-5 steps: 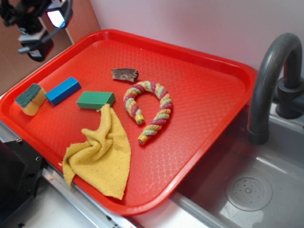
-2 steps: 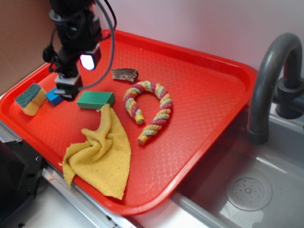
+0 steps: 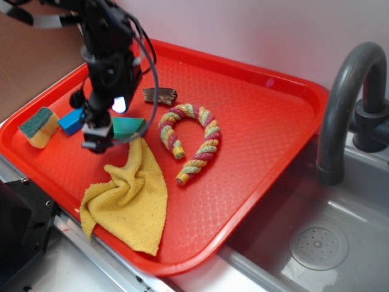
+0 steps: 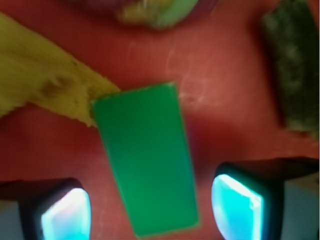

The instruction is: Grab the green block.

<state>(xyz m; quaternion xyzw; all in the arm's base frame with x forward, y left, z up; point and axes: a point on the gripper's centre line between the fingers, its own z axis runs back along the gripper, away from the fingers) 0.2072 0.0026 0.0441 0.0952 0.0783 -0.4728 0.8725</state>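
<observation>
Wrist view shows my gripper [image 4: 150, 205] with its jaws spread wide, one glowing pad on either side of the green block [image 4: 146, 157], which lies between them on the red tray [image 4: 220, 95]. Neither pad touches it yet. The block sits slightly skewed to my jaw line, so if I close at this angle, one pad may meet a corner first and twist it out rather than clamp it flat. How far above it I hover I cannot tell; closing too high would only skim its top edges. A corner of the yellow cloth [image 4: 45, 80] touches the block's far left corner, and a low pad could drag that fabric in. Beyond the block lie the striped rope [image 3: 191, 141] and a dark brown piece [image 3: 160, 95], both clear of me. The blue block [image 3: 72, 121] lies just beside the green one, on the side away from the rope, so any drift that way risks seizing the wrong brick.
</observation>
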